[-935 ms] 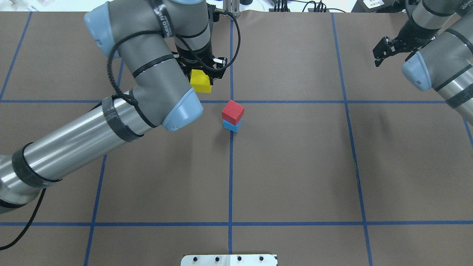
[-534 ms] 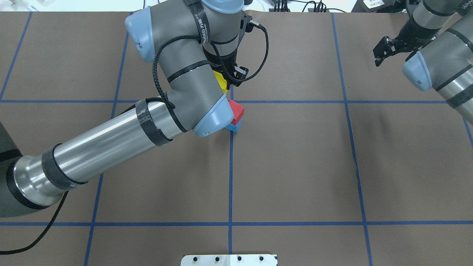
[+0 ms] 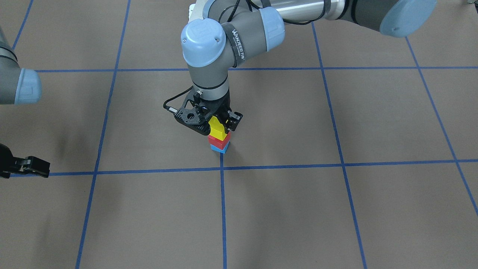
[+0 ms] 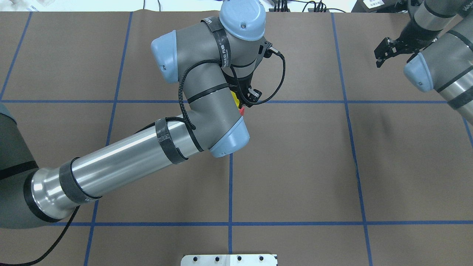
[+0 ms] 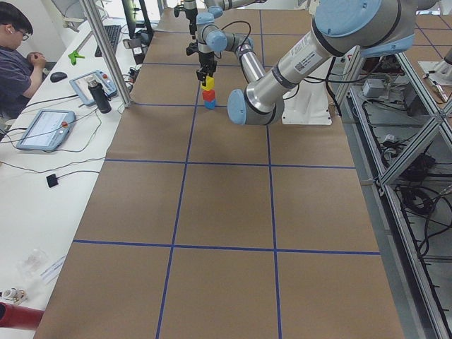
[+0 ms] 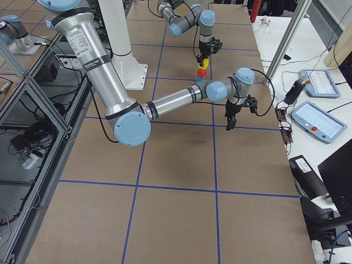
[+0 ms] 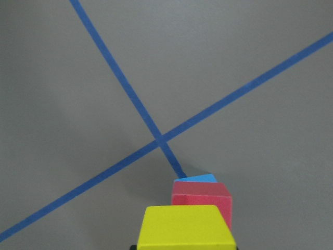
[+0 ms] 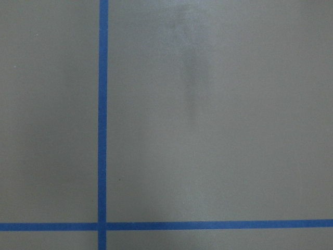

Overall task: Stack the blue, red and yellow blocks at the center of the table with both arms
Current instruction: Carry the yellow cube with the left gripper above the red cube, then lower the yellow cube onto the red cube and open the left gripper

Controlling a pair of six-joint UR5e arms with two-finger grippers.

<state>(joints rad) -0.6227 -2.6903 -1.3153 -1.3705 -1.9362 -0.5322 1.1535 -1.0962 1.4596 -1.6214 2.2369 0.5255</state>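
Note:
A red block [image 3: 219, 141] sits on a blue block [image 3: 221, 148] near the tape cross at the table's center. My left gripper [image 3: 218, 125] is shut on the yellow block [image 3: 216, 130] and holds it directly over the red block, at or just above its top face. The left wrist view shows the yellow block [image 7: 187, 229] over the red [image 7: 204, 200] and the blue [image 7: 195, 178]. In the overhead view the left arm hides most of the stack; only slivers of yellow [image 4: 234, 99] and red [image 4: 242, 110] show. My right gripper [image 4: 386, 51] is open and empty at the far right.
The table is covered in brown paper with a blue tape grid [image 4: 230, 184]. A white metal plate [image 4: 229, 259] lies at the near edge. An operator [image 5: 18, 53], tablets and a bottle are on a side table beyond the far edge.
My left arm has swung right with the yellow block, from the stack's back left to directly over the red block. The right arm has not moved.

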